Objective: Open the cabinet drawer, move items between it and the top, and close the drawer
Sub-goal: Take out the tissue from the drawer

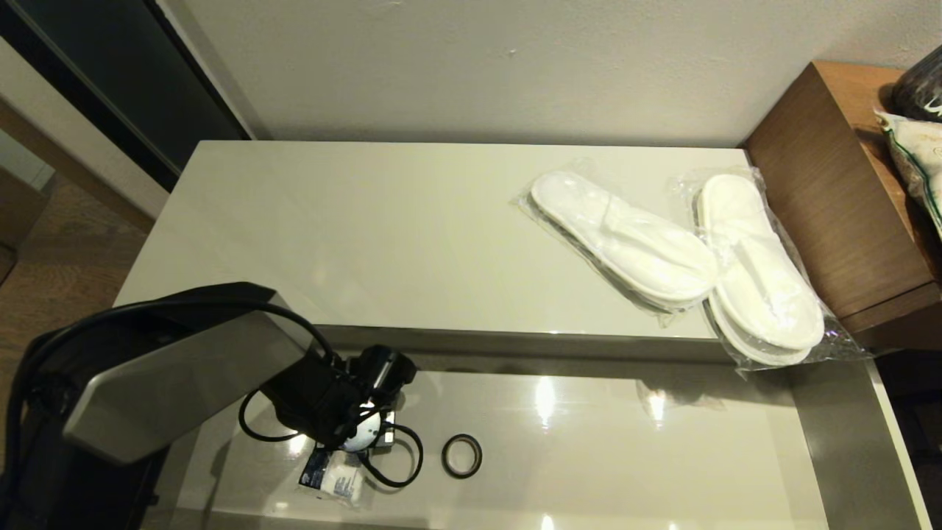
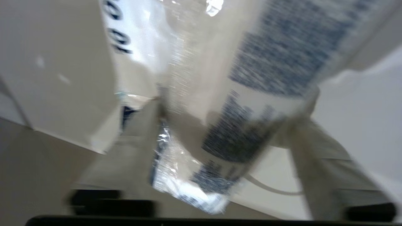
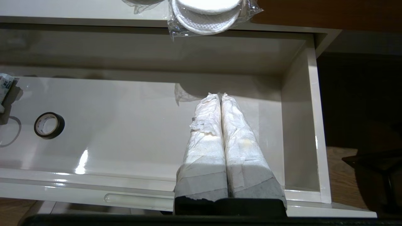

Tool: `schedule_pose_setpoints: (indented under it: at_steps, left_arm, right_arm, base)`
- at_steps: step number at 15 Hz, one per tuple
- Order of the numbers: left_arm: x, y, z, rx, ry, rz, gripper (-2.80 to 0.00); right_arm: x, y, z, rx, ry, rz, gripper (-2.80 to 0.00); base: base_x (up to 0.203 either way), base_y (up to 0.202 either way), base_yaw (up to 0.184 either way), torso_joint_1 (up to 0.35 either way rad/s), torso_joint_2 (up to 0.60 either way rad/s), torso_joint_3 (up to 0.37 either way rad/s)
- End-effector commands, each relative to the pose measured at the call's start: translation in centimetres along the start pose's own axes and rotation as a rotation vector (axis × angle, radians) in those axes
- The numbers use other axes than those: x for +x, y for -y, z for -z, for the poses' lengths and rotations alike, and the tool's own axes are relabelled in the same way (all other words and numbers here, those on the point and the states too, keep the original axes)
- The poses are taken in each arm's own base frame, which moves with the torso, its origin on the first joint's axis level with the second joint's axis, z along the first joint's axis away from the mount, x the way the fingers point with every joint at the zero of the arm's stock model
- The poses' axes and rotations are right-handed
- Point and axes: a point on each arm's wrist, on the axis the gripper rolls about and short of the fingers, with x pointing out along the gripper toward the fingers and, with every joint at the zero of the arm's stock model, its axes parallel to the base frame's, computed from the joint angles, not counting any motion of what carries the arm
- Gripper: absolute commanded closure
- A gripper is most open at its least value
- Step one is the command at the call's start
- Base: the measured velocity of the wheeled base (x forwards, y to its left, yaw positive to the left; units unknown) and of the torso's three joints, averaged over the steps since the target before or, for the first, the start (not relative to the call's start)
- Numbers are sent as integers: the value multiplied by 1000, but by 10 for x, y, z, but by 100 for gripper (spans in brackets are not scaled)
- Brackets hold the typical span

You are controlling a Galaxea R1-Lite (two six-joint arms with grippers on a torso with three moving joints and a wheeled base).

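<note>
packet (image 1: 335, 478), flat, white, blue-black print

A glossy, mirror-smooth drawer floor (image 1: 625, 442) is seen beside the left gripper (image 1: 346, 460); crinkled clear plastic wraps the packet (image 1: 335, 478) beneath it, and the right gripper's fingers (image 3: 205, 141) are bound in rough white tape.

— What's behind the cabinet?
— A plain off-white wall (image 1: 471, 66), with a dark panel (image 1: 125, 81) at its left end.
— And the sides?
— Wood floor (image 1: 51, 258) on the left, a taller brown desk (image 1: 831, 206) on the right.
</note>
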Motion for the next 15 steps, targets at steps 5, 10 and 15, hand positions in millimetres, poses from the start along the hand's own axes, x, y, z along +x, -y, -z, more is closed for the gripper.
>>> schedule_pose_setpoints:
  at_steps: [5, 10, 15]
  left_arm:
    - [-16, -7, -7, -10, 22, 10, 0]
    - [-99, -44, -31, 28, 118, 65, 0]
    - [-168, -83, -22, 156, 52, 110, 0]
  right_arm:
    - [0, 0, 0, -1, 0, -1, 0]
    - [0, 0, 0, -1, 1, -1, 0]
    - [0, 0, 0, -1, 1, -1, 0]
  base:
    - [0, 0, 0, 0, 0, 0]
    - [0, 0, 0, 0, 0, 0]
    - [0, 0, 0, 0, 0, 0]
